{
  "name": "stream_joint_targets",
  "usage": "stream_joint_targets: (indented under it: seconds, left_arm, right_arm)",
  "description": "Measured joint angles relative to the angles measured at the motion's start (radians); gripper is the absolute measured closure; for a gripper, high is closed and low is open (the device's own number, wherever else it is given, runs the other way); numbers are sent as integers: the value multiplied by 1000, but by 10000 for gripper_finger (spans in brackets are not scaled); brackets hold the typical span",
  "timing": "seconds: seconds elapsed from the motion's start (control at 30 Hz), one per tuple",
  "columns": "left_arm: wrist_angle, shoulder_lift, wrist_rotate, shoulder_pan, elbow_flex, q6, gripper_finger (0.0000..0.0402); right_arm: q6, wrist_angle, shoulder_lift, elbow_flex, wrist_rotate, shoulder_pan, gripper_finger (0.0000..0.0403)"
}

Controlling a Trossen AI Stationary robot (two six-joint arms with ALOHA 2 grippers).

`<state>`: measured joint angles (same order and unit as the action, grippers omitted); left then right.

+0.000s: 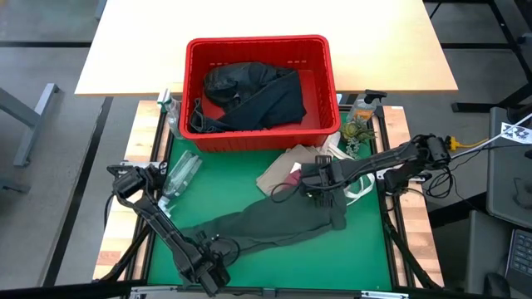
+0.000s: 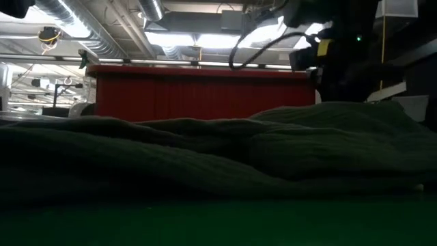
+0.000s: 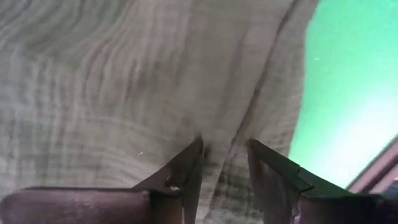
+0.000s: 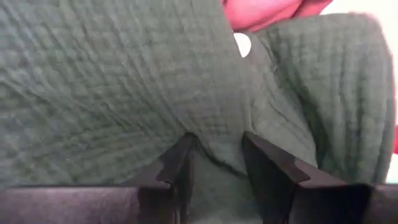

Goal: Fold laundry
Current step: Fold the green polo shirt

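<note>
High view: both grippers (image 1: 218, 262) (image 1: 320, 184) open at olive-green shirt (image 1: 274, 223) ends, barely starting; black garments (image 1: 249, 95) waiting in red basket (image 1: 258, 139).

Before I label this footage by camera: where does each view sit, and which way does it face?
High: overhead, straight down on the green mat, red basket, both arms.
Low: table height, level across the olive-green shirt.
Left wrist: on the left gripper, open at shirt.
Right wrist: on the right gripper, open at shirt.
All four share the shirt.
</note>
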<state>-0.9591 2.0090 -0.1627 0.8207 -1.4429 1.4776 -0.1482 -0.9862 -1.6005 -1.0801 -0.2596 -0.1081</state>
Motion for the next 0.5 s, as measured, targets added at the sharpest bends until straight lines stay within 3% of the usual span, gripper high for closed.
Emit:
stream_joint_targets:
  seconds: [0.27, 0.5]
  left_arm:
    - [-53, 0, -4, 0, 0, 37, 330]
    - [-53, 0, -8, -5, 0, 25, 340]
  right_arm:
    - [1, 17, 0, 7, 18, -3, 262]
    - [22, 26, 0, 7, 27, -3, 262]
